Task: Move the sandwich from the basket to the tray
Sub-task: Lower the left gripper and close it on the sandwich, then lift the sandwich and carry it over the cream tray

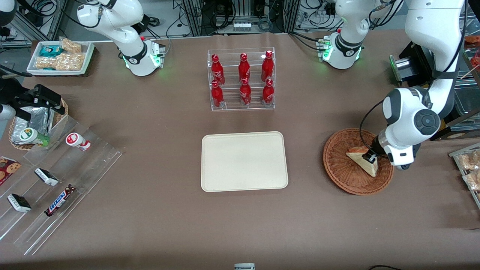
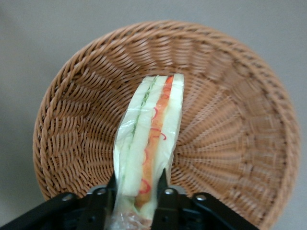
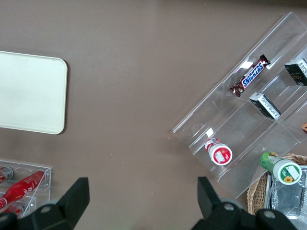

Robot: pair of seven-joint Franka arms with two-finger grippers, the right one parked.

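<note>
One sandwich (image 1: 363,160) is all we find in the round wicker basket (image 1: 347,180), which sits on the brown bench (image 1: 150,210) toward the working arm's end. The tool (image 1: 371,157) is down inside the basket, and in the left wrist view we see its two dark fingers (image 2: 163,199) pressed against the two bread faces of the plastic-wrapped wedge (image 2: 151,143), so it is closed on the sandwich. The wedge stands on edge there, its green and orange-red filling layers facing the wrist camera, with the woven basket wall (image 2: 230,96) curving around it. From the front we cannot tell whether the sandwich is touching the weave or lifted just clear of it.

The cream tray (image 1: 244,161) lies flat at the middle of the bench, well apart from the basket, with nothing on it. Farther from the front camera than the tray stands a clear stepped rack (image 1: 242,80) holding six red cola bottles (image 1: 244,67). Toward the parked arm's end we see a clear acrylic display (image 1: 56,187) carrying a Snickers bar (image 1: 59,200).
</note>
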